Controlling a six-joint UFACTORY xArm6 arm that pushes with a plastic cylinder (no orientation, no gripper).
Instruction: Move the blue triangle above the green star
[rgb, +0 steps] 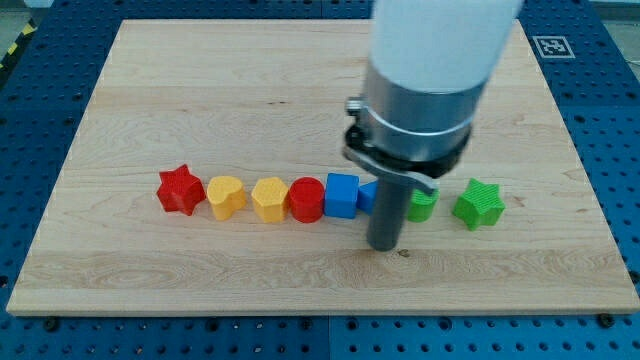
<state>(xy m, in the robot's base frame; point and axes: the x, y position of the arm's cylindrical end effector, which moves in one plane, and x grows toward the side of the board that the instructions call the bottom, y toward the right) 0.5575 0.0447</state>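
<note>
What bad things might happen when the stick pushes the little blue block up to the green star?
1. My tip sits right by the blue triangle, which is mostly hidden behind the rod, so a push may go off-centre and it could slip aside.
2. The blue cube and a green block crowd it on both sides; either could get dragged along.
3. The green star is close, and a wide push could bump it.

Looks like a robotics lab or test bench. Wooden board (300, 100) set on a blue perforated table (40, 335) with a regular hole grid. Fiducial marker (552, 46) at the board's top-right corner; yellow-black hazard tape (18, 45) at top left.
</note>
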